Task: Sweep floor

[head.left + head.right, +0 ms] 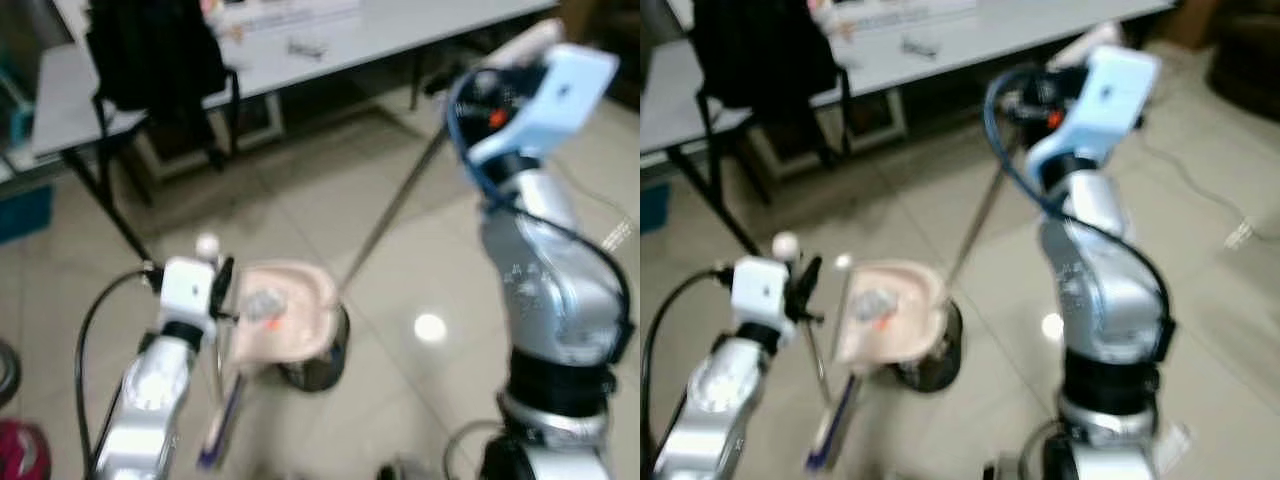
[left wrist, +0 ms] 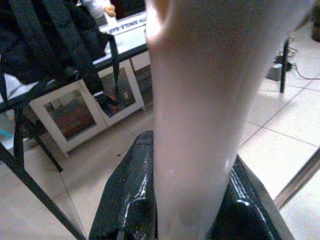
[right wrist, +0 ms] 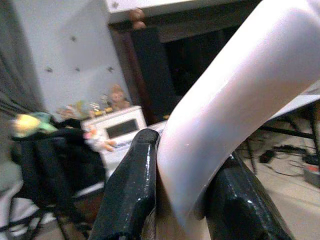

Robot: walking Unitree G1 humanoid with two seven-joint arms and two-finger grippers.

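- Standing over a pale tiled floor [image 1: 300, 215], the robot has both arms forward, and the head views are blurred.
- Its left gripper [image 1: 222, 285] sits low in front of the body, fingers pinched on the pale handle of the broom; in the left wrist view the two black fingers [image 2: 125, 200] press against either side of that pale bar.
- A pink dustpan is held up over a waste bin, scoop side up, with a small grey clump and an orange scrap of debris [image 1: 265, 303] lying in it.
- The dark round bin [image 1: 318, 368] rests on the floor directly under the dustpan, touching its lower edge.
- A thin metal rod with a blue-purple end [image 1: 215, 440] hangs down beside the left arm.
- The right gripper [image 3: 182, 200] is raised higher on the robot's right, closed around the pale curved top of the dustpan handle [image 3: 240, 100]; black fingers [image 3: 130, 190] clamp it from both sides.
- From that raised wrist the handle's slim grey pole [image 1: 395, 205] slants down across the tiles to the dustpan.
- Behind, a white table [image 1: 300, 60] on dark legs carries small items, and a black bag [image 1: 150, 50] hangs at its left end.
- A red object [image 1: 20, 450] sits on the floor at the near left corner.
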